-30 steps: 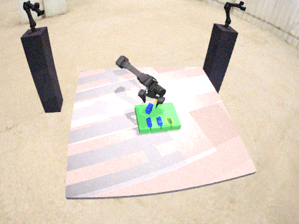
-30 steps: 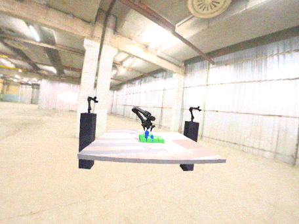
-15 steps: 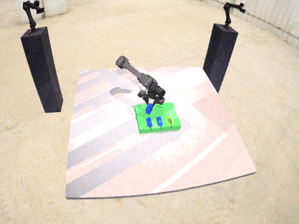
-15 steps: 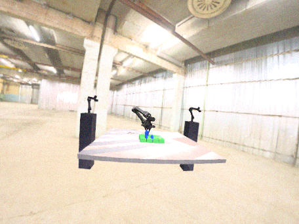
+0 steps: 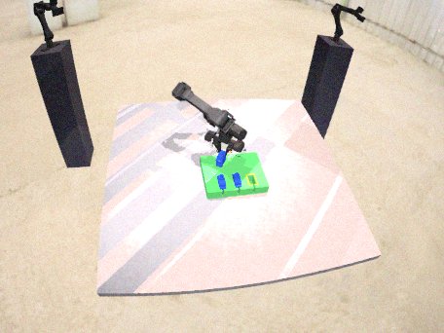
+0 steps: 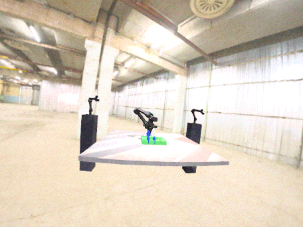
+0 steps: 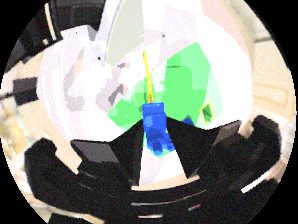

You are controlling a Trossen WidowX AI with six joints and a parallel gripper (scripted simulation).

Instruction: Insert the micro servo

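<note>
The loose blue micro servo [image 5: 221, 159] [image 6: 148, 133] [image 7: 154, 122] is at the back left part of the green deck [image 5: 239, 164] [image 6: 160, 143] [image 7: 187, 80]. My gripper [image 5: 223, 152] [image 7: 154, 120] is shut on the servo, one black finger on each side of its body. The yellow and orange cable runs away from the servo's end in the wrist view. The marked empty pocket [image 5: 251, 179] [image 7: 207, 113], outlined in yellow, is at the deck's front right. I cannot tell whether the servo touches the deck.
Two seated blue servos [image 5: 222, 182] [image 5: 237, 180] stand in a row left of the marked pocket. The deck rests on the patterned table [image 5: 195, 263] [image 6: 116, 159]. Two dark pillars [image 5: 63, 107] [image 5: 328, 83] bearing small arms stand beyond the table.
</note>
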